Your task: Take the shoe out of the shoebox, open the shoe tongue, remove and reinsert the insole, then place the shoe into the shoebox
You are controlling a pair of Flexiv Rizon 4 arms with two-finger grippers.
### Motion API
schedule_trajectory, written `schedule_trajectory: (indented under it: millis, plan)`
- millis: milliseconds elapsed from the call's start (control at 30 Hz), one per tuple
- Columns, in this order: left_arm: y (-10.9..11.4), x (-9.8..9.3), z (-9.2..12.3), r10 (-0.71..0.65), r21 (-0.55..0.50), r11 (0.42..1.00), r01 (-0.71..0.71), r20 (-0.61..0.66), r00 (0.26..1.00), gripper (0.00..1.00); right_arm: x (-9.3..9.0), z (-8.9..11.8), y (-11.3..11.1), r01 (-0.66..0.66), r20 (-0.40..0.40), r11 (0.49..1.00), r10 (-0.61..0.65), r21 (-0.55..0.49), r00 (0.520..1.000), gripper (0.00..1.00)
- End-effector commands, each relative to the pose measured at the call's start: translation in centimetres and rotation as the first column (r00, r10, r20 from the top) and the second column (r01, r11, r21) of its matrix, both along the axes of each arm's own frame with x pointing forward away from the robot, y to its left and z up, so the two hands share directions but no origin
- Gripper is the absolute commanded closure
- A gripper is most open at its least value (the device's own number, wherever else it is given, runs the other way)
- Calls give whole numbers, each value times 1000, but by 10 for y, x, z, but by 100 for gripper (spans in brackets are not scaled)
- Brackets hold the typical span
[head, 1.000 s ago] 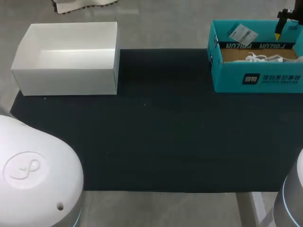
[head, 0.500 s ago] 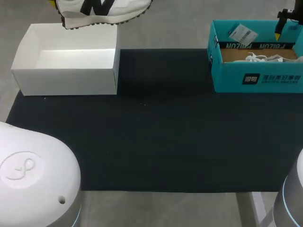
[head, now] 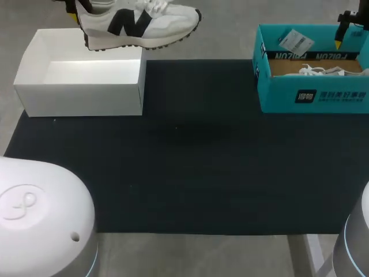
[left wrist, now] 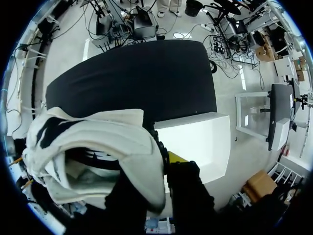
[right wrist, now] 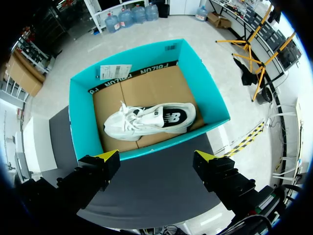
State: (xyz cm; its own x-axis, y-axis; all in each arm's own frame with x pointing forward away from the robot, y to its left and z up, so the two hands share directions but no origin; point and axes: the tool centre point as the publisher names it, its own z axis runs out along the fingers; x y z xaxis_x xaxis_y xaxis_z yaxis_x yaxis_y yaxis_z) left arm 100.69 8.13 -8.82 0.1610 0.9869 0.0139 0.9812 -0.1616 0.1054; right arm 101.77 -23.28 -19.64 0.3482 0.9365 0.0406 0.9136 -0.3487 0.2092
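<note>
My left hand [left wrist: 166, 166] pinches the white shoe [head: 138, 23] by its heel, holding it in the air above the far rim of the white box [head: 81, 99], high enough to clear the wall on the way to the mat [head: 196, 167]. My right hand [right wrist: 156, 157] hangs spread over the teal shoebox [right wrist: 83, 117], where a second shoe [right wrist: 146, 122] lies.

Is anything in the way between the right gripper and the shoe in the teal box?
Nothing visible. The right gripper hangs open above the lidless teal box, and the shoe lies uncovered on its floor.
</note>
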Motion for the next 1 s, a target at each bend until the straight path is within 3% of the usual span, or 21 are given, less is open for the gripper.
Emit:
schedule_trajectory:
  millis: [33,233,1000]
  plan:
    - [-24,-17,-9,-28,1,1000,29,191,981,100,-1,0,0,1,2,1000,-1,0,1000,0]
    - [-47,-39,-12,-87,32,996,83,173,981,100,-1,0,0,1,2,1000,-1,0,1000,0]
    - [-47,-39,-12,-87,32,996,83,173,981,100,-1,0,0,1,2,1000,-1,0,1000,0]
